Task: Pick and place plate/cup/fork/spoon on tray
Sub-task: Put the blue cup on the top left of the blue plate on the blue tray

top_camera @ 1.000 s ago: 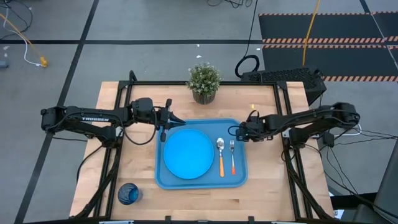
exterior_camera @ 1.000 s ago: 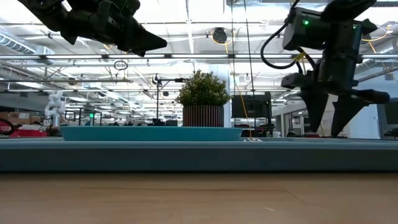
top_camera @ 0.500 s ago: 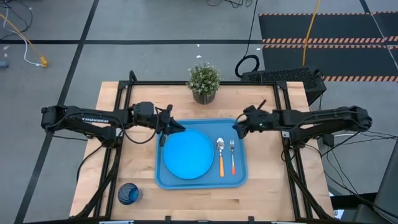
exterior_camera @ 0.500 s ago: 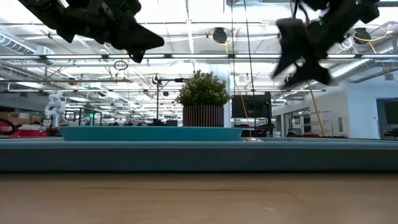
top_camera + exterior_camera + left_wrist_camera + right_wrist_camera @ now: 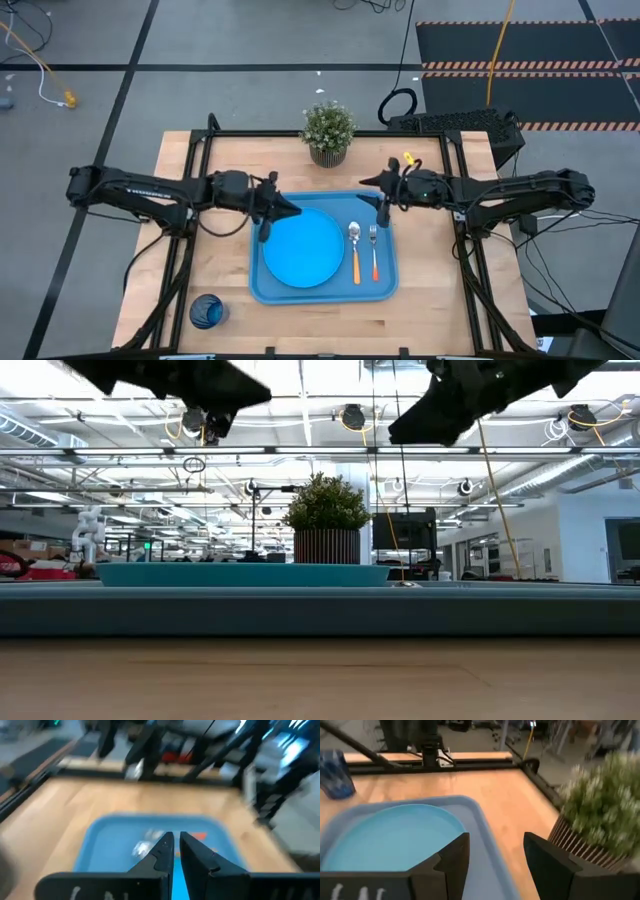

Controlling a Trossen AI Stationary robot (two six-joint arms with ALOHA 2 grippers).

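Tray (image 5: 390,285) at table centre: plate (image 5: 302,248), spoon (image 5: 355,250), fork (image 5: 374,250) on it. Cup (image 5: 207,311) off-tray, seven o'clock. My left gripper (image 5: 283,207) clenched, empty; my right gripper (image 5: 372,191) spread, empty.

Grey floor (image 5: 250,40) with black tape lines; bright ceiling lights (image 5: 300,400) beyond the table.

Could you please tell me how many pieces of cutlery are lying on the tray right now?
2. The spoon and the fork lie side by side on the tray, right of the plate; none seems hidden.
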